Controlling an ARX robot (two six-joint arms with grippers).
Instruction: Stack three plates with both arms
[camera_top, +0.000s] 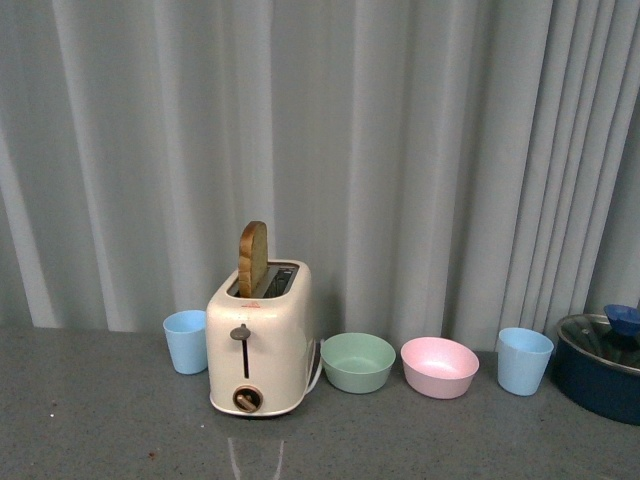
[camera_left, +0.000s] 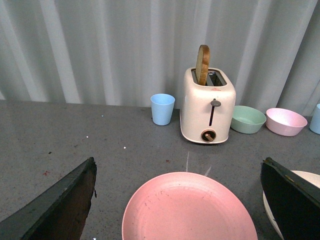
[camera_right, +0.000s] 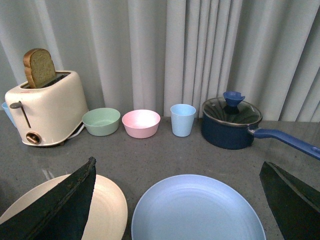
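Pink plate (camera_left: 190, 207) flat on grey tabletop (camera_left: 60, 135), below left end effector (camera_left: 178, 162), jaws wide, empty | light blue plate (camera_right: 197, 210) flat below right end effector (camera_right: 177, 162), jaws wide, empty | cream plate (camera_right: 107, 207) between them, just beside blue, unstacked | toaster (camera_top: 260, 340) behind, bread up

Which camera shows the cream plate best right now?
Right wrist view: the cream plate shows much of its face and rim. The left wrist view catches only an edge sliver; the front view misses it entirely.
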